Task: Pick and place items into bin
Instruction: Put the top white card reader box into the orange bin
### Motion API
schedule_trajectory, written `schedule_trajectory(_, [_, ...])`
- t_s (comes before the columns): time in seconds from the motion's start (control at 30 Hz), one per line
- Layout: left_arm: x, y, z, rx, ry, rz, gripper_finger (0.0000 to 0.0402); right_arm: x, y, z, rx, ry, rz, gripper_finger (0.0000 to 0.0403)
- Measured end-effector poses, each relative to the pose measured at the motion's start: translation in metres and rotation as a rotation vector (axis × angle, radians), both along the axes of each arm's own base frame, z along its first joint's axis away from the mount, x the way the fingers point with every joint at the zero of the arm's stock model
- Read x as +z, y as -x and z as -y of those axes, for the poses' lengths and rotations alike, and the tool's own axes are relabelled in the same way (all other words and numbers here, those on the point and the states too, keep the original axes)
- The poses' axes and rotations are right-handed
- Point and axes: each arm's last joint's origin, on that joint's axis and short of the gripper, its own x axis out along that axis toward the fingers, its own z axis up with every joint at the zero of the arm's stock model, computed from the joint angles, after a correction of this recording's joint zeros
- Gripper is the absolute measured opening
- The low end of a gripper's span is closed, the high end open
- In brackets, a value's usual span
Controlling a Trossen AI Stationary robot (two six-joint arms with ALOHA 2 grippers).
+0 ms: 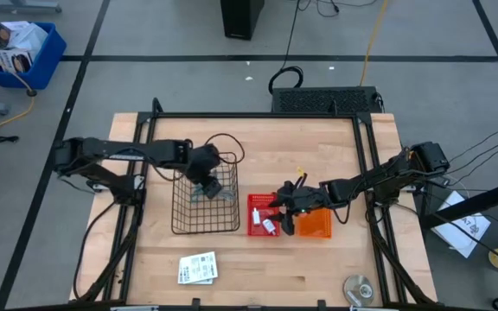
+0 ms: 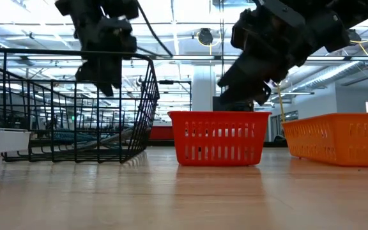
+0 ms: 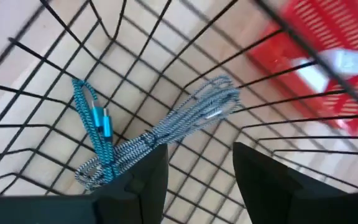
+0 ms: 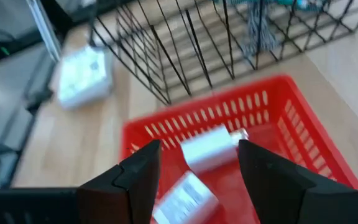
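Observation:
My left gripper (image 1: 204, 179) hangs open inside the top of a black wire basket (image 1: 188, 226), its fingers (image 3: 143, 183) above a coiled blue-and-white braided cable (image 3: 160, 134) that lies on the basket's floor. My right gripper (image 1: 285, 212) is open above a red plastic basket (image 1: 256, 226). Two small white blocks (image 4: 207, 149) lie on the floor of the red basket, below the gap between my right fingers (image 4: 135, 180). A flat white printed card packet (image 1: 197, 268) lies on the table near its near edge. No grey metal tool shows.
An orange basket (image 1: 314, 226) stands a little to the right of the red one, under my right arm. A shiny disc (image 1: 359, 288) lies at the table's near right corner. Bare wood lies between the baskets and the near edge. A blue bin (image 1: 24, 52) stands on the floor beyond the table.

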Motion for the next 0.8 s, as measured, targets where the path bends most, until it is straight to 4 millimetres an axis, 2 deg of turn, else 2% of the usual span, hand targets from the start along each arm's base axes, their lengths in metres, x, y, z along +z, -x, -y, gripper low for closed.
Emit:
schedule_trajectory(0.2, [0.028, 0.017, 0.018, -0.018, 0.021, 0.115, 0.0184, 0.021, 0.0, -0.004, 0.033, -0.114, 0.128, 0.0205])
schedule_trajectory(0.4, [0.046, 0.027, 0.049, -0.112, 0.108, 0.221, 0.0184, 0.036, 0.001, -0.026, 0.121, -0.284, 0.236, 0.0205])
schedule_trajectory(0.6, [0.055, 0.038, 0.089, -0.141, 0.122, 0.259, 0.0184, 0.05, 0.012, -0.065, 0.152, -0.362, 0.368, 0.0205])
schedule_trajectory(0.8, [0.057, 0.055, 0.137, -0.162, 0.107, 0.294, 0.0184, 0.051, 0.031, -0.099, 0.025, -0.394, 0.393, 0.0205])
